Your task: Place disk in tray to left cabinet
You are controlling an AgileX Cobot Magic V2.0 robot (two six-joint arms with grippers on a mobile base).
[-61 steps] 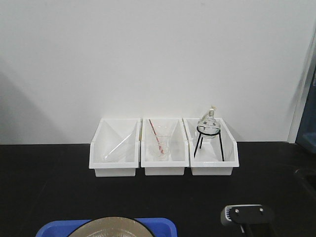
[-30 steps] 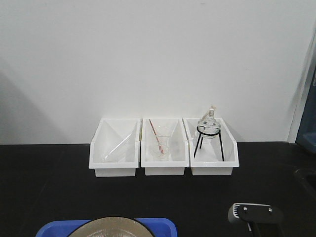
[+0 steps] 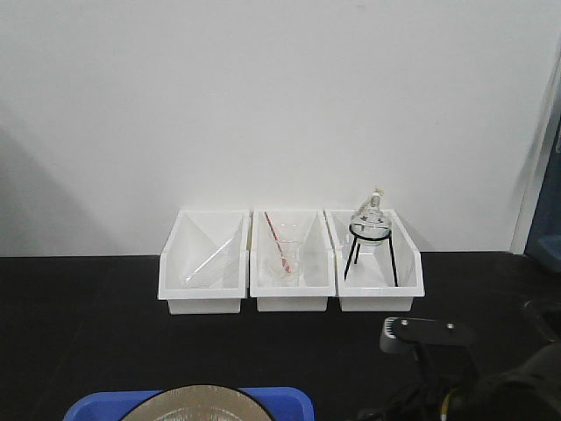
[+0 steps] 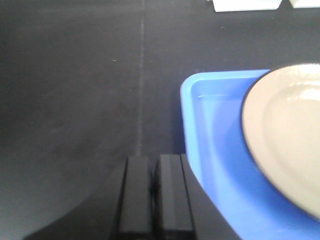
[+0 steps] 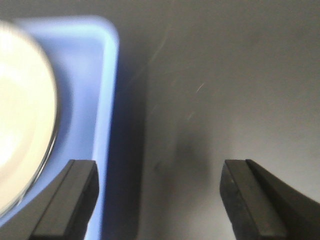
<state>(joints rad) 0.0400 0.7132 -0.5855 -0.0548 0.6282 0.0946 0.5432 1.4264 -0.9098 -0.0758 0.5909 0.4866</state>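
Black counter top [image 3: 88, 333] stretched beneath a plain white wall [image 3: 263, 88], with the blue tray [image 3: 92, 406] lying at its near edge. The tan disk [image 3: 197, 402] sat inside the tray, its thin black rim showing, and it covered most of the tray's width. Beyond the tray, against the wall, three white bins [image 3: 289, 294] stood side by side. The bin farthest to the tray's right held a round flask [image 3: 369, 217] on a black tripod stand [image 3: 368, 254]. The middle bin held clear glassware and a thin red rod [image 3: 279, 244].

Just outside the tray's left rim, the left gripper [image 4: 154, 162] hung over the counter with its two black fingers [image 4: 137, 195] pressed together, nothing between them. At the tray's right side, the right gripper [image 5: 160, 175] had its fingers [image 5: 75, 200] spread wide and gripped nothing. One finger was above the tray's rim and the other above bare counter. The right wrist view was blurred. From the front, part of the right arm [image 3: 429, 335] rose to the tray's right.
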